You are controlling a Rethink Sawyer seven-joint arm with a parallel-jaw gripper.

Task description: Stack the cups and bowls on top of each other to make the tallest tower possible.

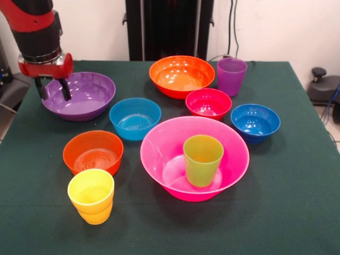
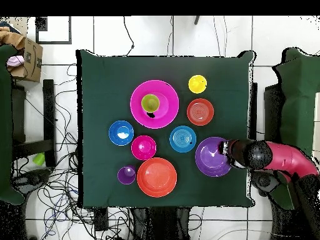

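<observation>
My gripper (image 1: 53, 88) hangs open over the left rim of the big purple bowl (image 1: 85, 98), its two dark fingers (image 1: 65, 88) astride the rim and empty; in the overhead view the gripper (image 2: 223, 149) is at that bowl's (image 2: 211, 157) right edge. The lime green cup (image 1: 202, 159) stands upright inside the big pink bowl (image 1: 159, 154). The yellow cup (image 1: 92, 195) stands at the front left. The purple cup (image 1: 231, 75) stands at the back beside the big orange bowl (image 1: 181, 74). The small orange (image 1: 93, 151), light blue (image 1: 135, 118), red (image 1: 208, 103) and dark blue (image 1: 255, 121) bowls stand singly.
The dark green table cloth (image 1: 297, 186) has free room at the front right. A black pedestal (image 1: 169, 26) stands behind the table. Chairs (image 2: 19, 125) and loose cables (image 2: 62, 194) surround the table in the overhead view.
</observation>
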